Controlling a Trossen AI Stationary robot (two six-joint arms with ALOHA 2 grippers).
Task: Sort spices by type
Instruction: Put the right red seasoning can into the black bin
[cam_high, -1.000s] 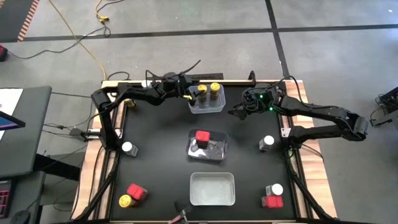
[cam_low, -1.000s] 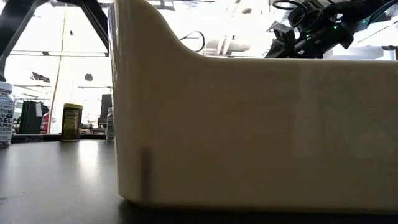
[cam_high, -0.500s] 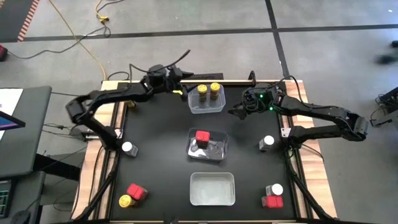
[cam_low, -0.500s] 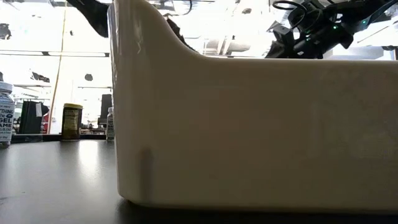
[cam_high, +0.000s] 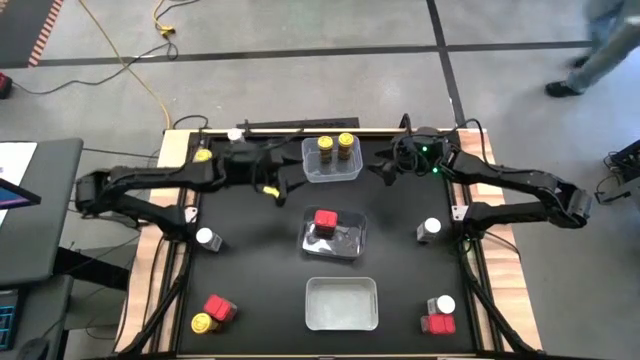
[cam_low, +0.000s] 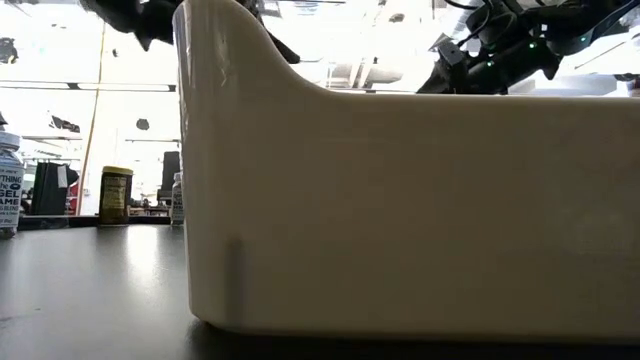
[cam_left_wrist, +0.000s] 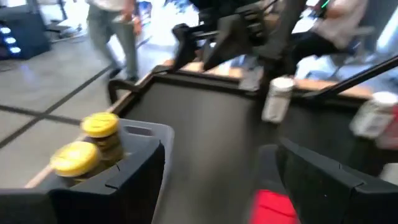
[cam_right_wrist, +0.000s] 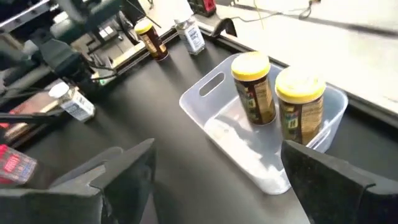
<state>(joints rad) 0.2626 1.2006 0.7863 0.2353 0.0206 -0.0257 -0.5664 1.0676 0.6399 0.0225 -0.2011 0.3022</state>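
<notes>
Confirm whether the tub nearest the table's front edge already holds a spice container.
No: the front tub lies bare inside in the high view.

Grey concrete floor (cam_high: 300, 30) crossed by dark seams; a yellow cable (cam_high: 140, 70) trails across it; bright windows (cam_low: 60, 60) behind.

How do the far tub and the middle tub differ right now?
The far tub holds two yellow-capped jars, standing upright; the middle tub holds a single red tin. The far tub sits square to the table edge; the middle tub is slightly turned. The far tub is clear plastic; the middle tub is dark.
</notes>
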